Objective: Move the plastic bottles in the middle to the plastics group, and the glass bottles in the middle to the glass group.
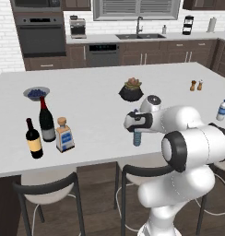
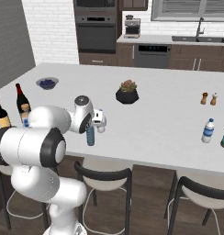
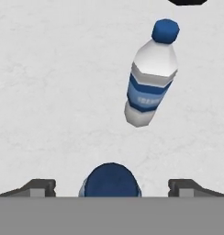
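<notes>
Gripper is straight above the teal bottle. Its blue cap sits dead centre between the two fingertips, with a clear gap on both sides. Jaws are spread wide and hold nothing.

The second plastic bottle (blue cap, blue label) stands just beyond the jaws, offset toward the right finger and apart from the teal one. The plastics group bottle is well off to one side of the jaws, near the counter edge. The square glass bottle is well off to the other side, just beside the two wine bottles, so the glass half looks done.

Step in hand, as I read it, is to grasp the teal bottle.
- Centring is already good, so don't shift sideways.
- Go straight down until the pads are on the body below the shoulder, not on the cap. A cap grip will likely let the bottle swing.
- I can't tell how low the tips sit right now, because the hand hides the bottle's top in both base views.
- Close gently. It's a light bottle and easy to tip if one finger lands first.
- Lift vertically before moving across, so the right finger clears the neighbouring bottle ahead.
</notes>
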Motion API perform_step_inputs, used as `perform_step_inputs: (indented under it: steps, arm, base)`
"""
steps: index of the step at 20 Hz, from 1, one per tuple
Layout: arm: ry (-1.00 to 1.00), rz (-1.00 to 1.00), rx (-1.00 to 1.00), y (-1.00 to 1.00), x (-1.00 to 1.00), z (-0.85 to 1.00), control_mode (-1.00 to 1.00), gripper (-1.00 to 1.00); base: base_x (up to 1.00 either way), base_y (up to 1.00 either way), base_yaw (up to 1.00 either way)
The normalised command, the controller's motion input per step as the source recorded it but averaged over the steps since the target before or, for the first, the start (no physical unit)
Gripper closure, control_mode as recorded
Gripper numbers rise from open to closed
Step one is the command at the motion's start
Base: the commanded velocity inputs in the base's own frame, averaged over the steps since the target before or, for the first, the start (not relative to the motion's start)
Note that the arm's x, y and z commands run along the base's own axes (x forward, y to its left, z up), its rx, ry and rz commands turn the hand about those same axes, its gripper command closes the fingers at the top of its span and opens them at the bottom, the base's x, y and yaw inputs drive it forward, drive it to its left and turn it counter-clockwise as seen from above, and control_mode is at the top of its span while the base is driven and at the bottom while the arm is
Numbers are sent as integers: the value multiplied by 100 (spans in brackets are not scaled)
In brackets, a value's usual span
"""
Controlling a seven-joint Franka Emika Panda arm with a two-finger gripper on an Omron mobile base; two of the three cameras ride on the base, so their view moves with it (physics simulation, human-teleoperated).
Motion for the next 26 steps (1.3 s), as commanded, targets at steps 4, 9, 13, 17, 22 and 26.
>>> perform_step_inputs:
  steps: [4, 9, 13, 17, 22, 26]
  arm:
    - [0, 0, 0, 0, 0, 0, -100, 100]
    - [0, 0, 0, 0, 0, 0, -100, 100]
    - [0, -1, 0, -9, -8, 4, -100, 100]
    - [0, -5, 0, -40, -15, 20, -100, 100]
    - [0, -10, 0, -50, -11, 17, -100, 100]
    - [0, -11, 0, -68, -5, 11, -100, 100]
  base:
    - [0, 0, 0]
    - [0, 0, 0]
    - [0, 0, 0]
    - [0, 0, 0]
    - [0, 0, 0]
    - [0, 0, 0]
